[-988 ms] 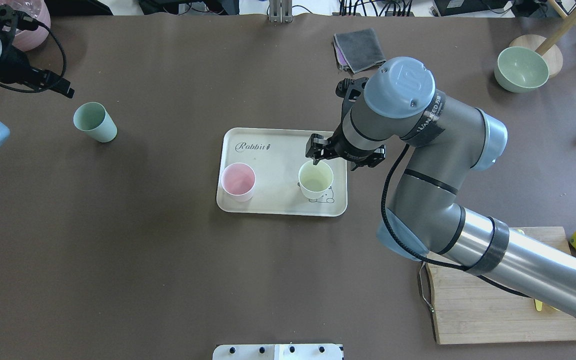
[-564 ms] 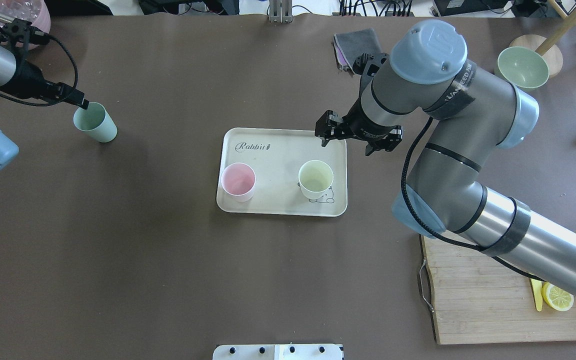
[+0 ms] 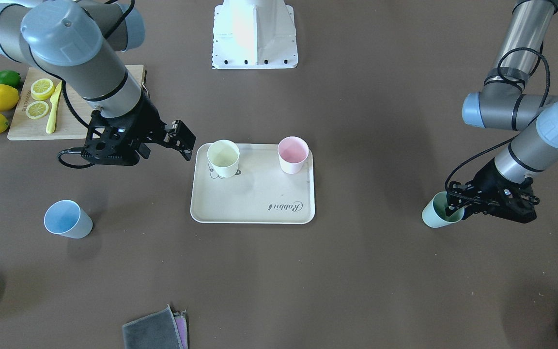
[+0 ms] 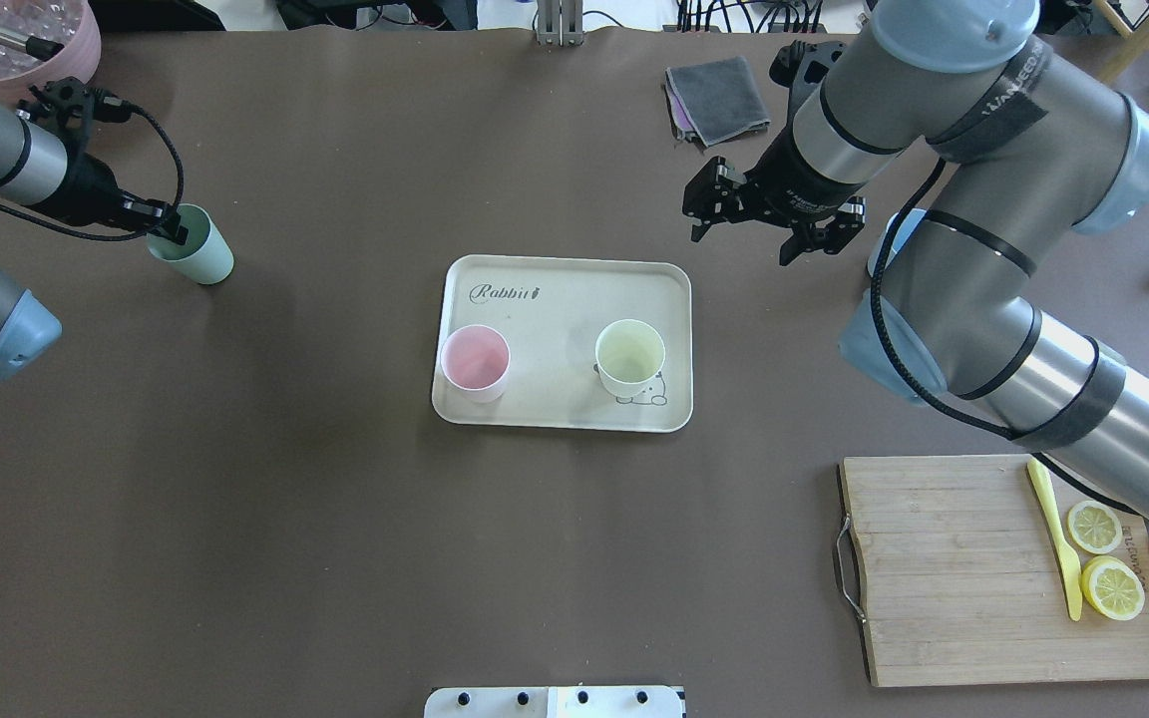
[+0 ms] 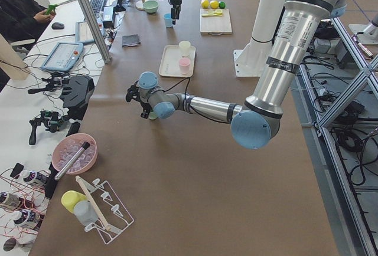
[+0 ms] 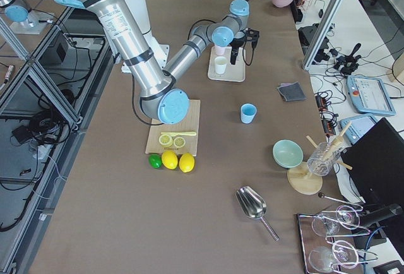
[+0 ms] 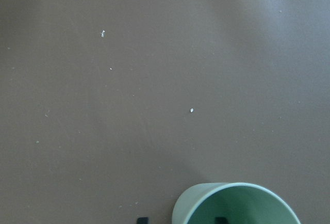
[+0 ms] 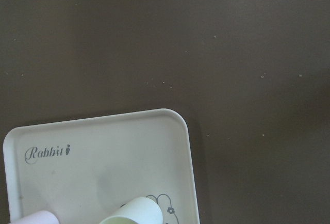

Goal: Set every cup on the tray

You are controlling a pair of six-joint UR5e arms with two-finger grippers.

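Observation:
The beige tray [image 4: 555, 319] lies mid-table with the pink cup [image 4: 475, 361] and the pale yellow cup [image 4: 629, 357] upright on it. The mint green cup [image 4: 193, 249] stands on the table at far left. My left gripper [image 4: 171, 227] is open, with one finger inside this cup and one outside its wall, as the left wrist view [image 7: 237, 206] shows. My right gripper [image 4: 699, 214] is open and empty, off the tray's far right corner. The light blue cup [image 3: 66, 219] stands alone on the table on the robot's right side, beyond the right gripper.
A wooden cutting board [image 4: 944, 568] with lemon slices and a yellow knife lies near right. A grey cloth [image 4: 719, 98] lies at the far edge. A pink bowl [image 4: 6, 40] sits at far left. A green bowl [image 6: 287, 153] stands past the blue cup.
My right gripper left the yellow cup on the tray and moved up and away past the tray's far right corner. My left gripper moved onto the mint green cup's rim.

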